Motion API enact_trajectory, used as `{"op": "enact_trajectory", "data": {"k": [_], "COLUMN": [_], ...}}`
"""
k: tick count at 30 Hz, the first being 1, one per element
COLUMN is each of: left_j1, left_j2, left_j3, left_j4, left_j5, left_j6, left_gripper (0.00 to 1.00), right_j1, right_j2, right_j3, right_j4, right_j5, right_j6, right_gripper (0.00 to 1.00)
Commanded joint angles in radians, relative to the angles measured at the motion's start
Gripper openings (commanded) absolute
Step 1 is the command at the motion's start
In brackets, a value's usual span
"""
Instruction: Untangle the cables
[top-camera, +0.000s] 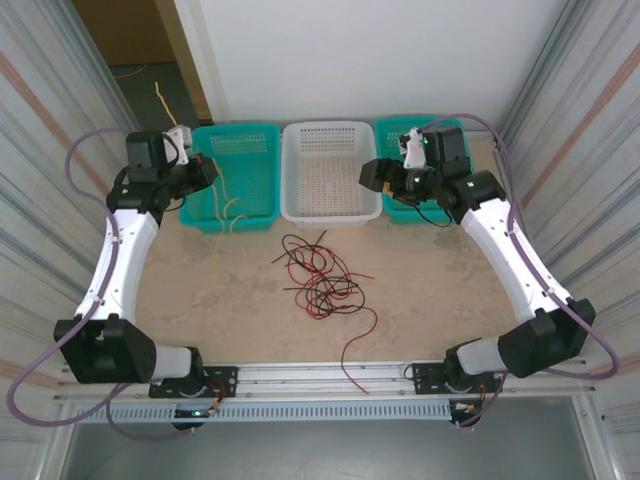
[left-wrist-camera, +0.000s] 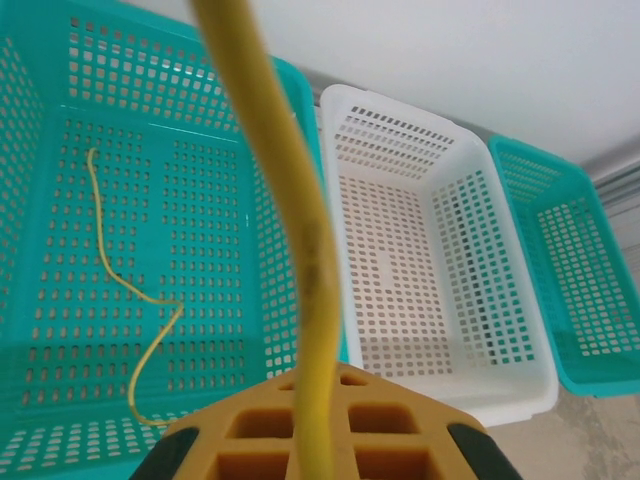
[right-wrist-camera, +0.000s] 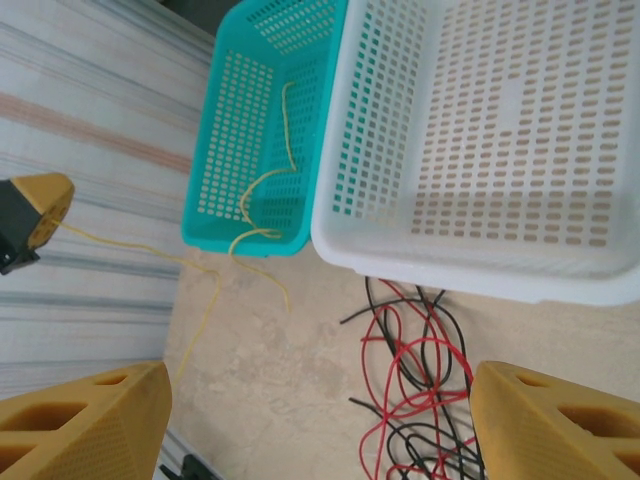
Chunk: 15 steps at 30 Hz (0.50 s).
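Observation:
A tangle of red and black cables (top-camera: 320, 280) lies mid-table, in front of the white basket (top-camera: 330, 213). The pale yellow cable (top-camera: 228, 205) is apart from it, partly inside the left teal basket (top-camera: 245, 132) and draped over its front edge. My left gripper (top-camera: 203, 173) hovers at that basket's left side, shut on the yellow cable (left-wrist-camera: 300, 230), which rises from between its pads (left-wrist-camera: 320, 440). My right gripper (top-camera: 376, 175) hangs open near the white basket's right edge. In its own view the fingers stand wide (right-wrist-camera: 320, 430) above the red and black cables (right-wrist-camera: 420, 385).
A second teal basket (top-camera: 393, 133) stands at the back right, partly under the right arm. The white basket (right-wrist-camera: 480, 120) holds nothing. Corrugated walls close in both sides, and a metal rail (top-camera: 320, 375) runs along the near edge.

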Motion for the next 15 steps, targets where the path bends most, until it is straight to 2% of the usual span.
{"op": "enact_trajectory", "data": {"k": [1, 12, 15], "left_j1": [0.005, 0.007, 0.017], "left_j2": [0.004, 0.013, 0.016], "left_j3": [0.039, 0.064, 0.052], "left_j4": [-0.027, -0.116, -0.123], "left_j5": [-0.034, -0.165, -0.158], "left_j6": [0.032, 0.125, 0.123], "left_gripper": [0.00, 0.00, 0.00], "right_j1": [-0.006, -0.007, -0.006], "right_j2": [0.015, 0.045, 0.042], "right_j3": [0.056, 0.057, 0.049], "right_j4": [-0.029, -0.026, -0.026], "right_j5": [0.005, 0.005, 0.009], "right_j6": [-0.010, -0.016, -0.019], "right_gripper": [0.78, 0.78, 0.77]}}
